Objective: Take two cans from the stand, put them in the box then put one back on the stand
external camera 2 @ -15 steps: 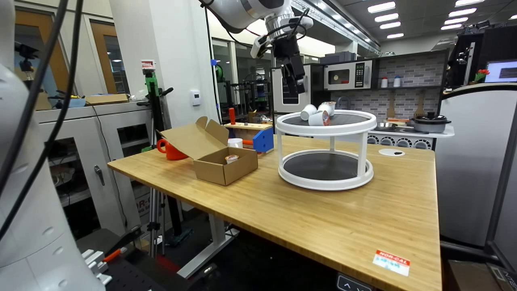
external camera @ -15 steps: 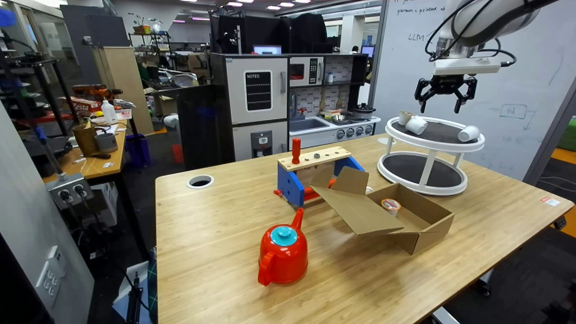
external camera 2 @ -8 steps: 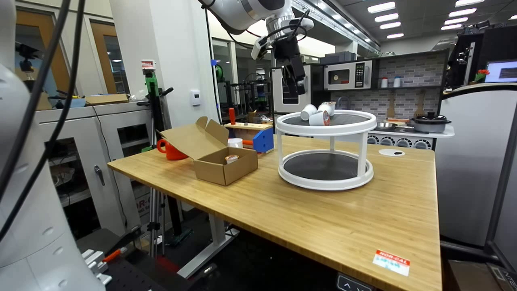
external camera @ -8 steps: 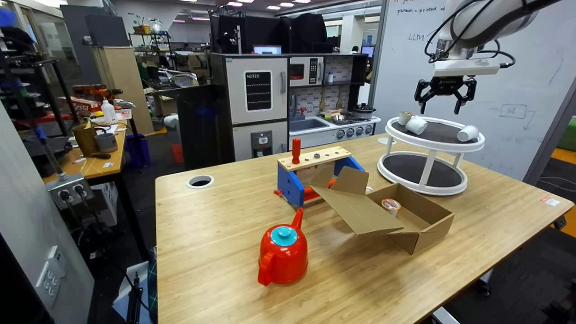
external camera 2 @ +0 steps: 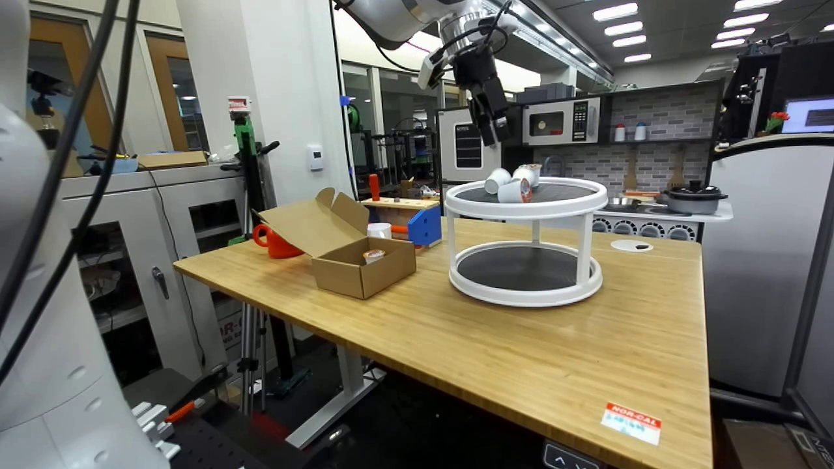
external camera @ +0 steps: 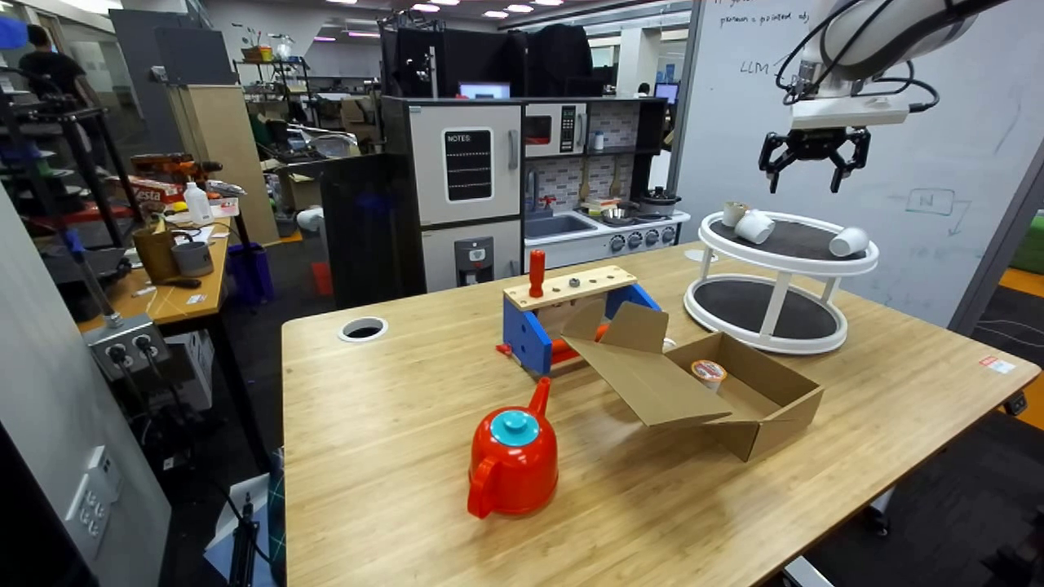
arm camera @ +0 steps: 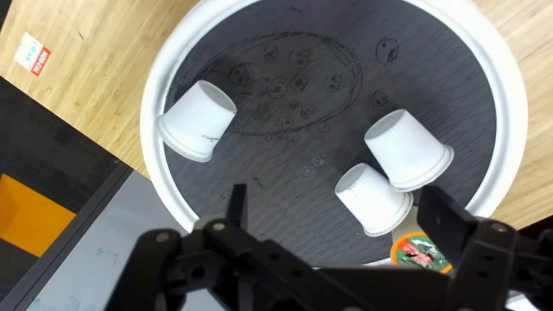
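Four pale cans (arm camera: pixel 198 121), three plainly on their sides, are resting atop the round white two-tier stand (external camera 2: pixel 531 210), while another can (external camera: pixel 708 372) is sitting lid-up inside the open brown cardboard box (external camera 2: pixel 389 268).

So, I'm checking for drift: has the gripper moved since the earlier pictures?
Yes: in both exterior views the gripper has moved up and slightly picture-right, farther above the stand.

A teapot (external camera: pixel 517 463) — bright red — stands on the table (external camera: pixel 383 456).
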Robot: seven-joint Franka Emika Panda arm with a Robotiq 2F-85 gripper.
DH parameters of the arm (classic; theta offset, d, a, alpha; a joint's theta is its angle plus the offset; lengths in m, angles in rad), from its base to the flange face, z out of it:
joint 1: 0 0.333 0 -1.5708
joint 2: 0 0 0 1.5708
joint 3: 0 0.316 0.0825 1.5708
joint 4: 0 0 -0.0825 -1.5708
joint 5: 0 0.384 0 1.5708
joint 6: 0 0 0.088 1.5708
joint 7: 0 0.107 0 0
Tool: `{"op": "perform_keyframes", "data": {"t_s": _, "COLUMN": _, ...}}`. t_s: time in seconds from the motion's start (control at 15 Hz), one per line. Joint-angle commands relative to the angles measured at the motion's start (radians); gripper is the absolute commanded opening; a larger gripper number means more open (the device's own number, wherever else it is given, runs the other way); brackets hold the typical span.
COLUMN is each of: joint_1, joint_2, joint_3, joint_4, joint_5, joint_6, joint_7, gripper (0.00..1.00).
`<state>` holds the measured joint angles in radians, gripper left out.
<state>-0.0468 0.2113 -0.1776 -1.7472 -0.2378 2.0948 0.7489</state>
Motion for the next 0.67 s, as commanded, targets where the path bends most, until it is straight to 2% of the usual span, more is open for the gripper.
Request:
{"op": "perform_keyframes", "data": {"t_s": 0.0, "joint_1": -0.010, "joint_2": -0.013, "joint_3": -0.006, "joint_4": 0.011, "joint_5": -0.012, "joint_6": -0.033, "joint_7": 0.007, "gripper": 1.00}}
{"op": "perform_keyframes", "data": {"t_s": 0.6, "joint_1": -0.049, "joint_2": -0.062, "joint_3": -0.047, "joint_4": -0.002, "joint_5": -0.015, "joint_6": -0.106, "joint_7": 0.084, "gripper": 1.00}}
